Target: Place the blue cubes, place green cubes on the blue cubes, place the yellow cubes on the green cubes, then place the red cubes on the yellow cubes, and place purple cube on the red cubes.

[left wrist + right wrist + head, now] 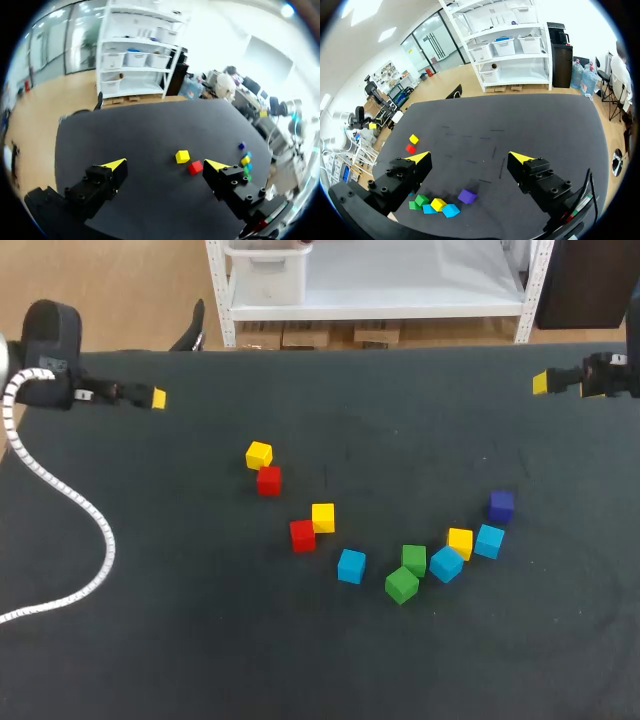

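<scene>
Loose cubes lie on the dark table (180, 640). A yellow cube (259, 454) touches a red cube (268, 480) left of the middle, and a second red cube (302, 535) and yellow cube (322, 517) sit lower down. Further right are a blue cube (351, 565), two green cubes (414, 559) (401, 585), two more blue cubes (446, 564) (489, 540), a third yellow cube (460, 542) and the purple cube (501, 506). My left gripper (150, 397) (165, 164) hangs open at the far left, my right gripper (545, 383) (469, 158) open at the far right. Neither holds anything.
A white ribbed cable (70, 505) from the left arm loops over the table's left side. The purple cube (467, 196) lies low in the right gripper's view, with the yellow cube (182, 156) and red cube (195, 167) ahead of the left one.
</scene>
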{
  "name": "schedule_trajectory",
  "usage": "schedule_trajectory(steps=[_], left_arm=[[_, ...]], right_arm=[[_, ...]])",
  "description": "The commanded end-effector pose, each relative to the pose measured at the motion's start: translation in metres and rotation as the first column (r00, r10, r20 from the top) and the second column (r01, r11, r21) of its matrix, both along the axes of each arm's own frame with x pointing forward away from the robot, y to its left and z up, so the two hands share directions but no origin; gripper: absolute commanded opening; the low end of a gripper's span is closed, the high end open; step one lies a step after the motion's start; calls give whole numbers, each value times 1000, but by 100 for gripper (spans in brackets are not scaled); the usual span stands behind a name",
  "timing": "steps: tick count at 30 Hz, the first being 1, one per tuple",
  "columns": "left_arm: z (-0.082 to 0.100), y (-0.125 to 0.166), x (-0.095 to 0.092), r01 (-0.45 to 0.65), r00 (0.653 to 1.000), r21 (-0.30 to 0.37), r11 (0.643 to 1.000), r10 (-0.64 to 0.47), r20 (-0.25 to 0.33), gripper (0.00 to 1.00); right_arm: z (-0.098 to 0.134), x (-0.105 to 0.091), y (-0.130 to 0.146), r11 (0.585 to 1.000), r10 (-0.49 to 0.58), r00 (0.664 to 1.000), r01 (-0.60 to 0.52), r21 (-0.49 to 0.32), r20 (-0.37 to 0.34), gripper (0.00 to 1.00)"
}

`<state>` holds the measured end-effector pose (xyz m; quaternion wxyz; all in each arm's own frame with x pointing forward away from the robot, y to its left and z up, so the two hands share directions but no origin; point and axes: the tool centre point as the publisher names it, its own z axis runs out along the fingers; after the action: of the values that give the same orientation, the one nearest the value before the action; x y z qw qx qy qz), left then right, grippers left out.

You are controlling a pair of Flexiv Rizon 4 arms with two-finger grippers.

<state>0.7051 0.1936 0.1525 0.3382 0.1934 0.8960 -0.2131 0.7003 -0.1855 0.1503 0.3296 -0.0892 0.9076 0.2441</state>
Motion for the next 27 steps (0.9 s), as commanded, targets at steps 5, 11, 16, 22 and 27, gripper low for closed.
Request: schedule_trajectory(steps=[5, 11, 16, 22, 27], left_arm=[[8, 19, 6, 656, 691, 386, 648, -722, 38, 100], [9, 34, 0, 828, 395, 404, 389, -916, 71, 100], [8, 48, -3, 882, 182, 421, 210, -978, 106, 100], [7, 50, -4, 885, 140, 432, 173, -984, 107, 100], [7, 50, -4, 885, 140, 432, 173, -984, 107, 100]], right_arm=[[0, 0, 0, 1000, -2, 1000, 2, -1, 1, 100], [0, 0, 0, 1000, -2, 1000, 2, -1, 1, 100], [0, 0, 0, 1000, -2, 1000, 2, -1, 1, 100], [0, 0, 0, 1000, -2, 1000, 2, -1, 1, 100], [0, 0, 0, 1000, -2, 1000, 2, -1, 1, 100]])
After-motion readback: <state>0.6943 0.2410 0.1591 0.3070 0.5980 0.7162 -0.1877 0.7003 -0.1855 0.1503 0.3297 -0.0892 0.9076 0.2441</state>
